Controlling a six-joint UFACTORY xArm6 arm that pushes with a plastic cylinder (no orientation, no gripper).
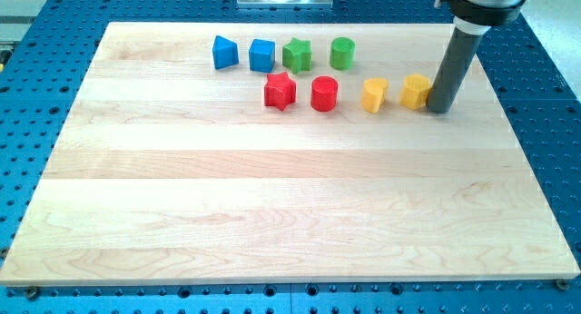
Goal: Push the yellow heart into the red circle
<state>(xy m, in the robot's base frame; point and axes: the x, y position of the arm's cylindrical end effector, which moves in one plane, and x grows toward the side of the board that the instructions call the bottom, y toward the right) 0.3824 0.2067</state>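
Observation:
The yellow heart [374, 94] lies on the wooden board, to the right of the red circle [324, 93], with a small gap between them. A second yellow block [416, 91], its shape unclear, lies just right of the heart. My tip [441, 109] rests on the board against the right side of that second yellow block, so this block sits between my tip and the heart. The dark rod rises from the tip toward the view's top right.
A red star [280, 91] lies left of the red circle. Along the view's top are a blue angular block [224, 52], a blue cube [261, 54], a green star [297, 54] and a green circle [342, 53]. The board's right edge [517, 123] is near my tip.

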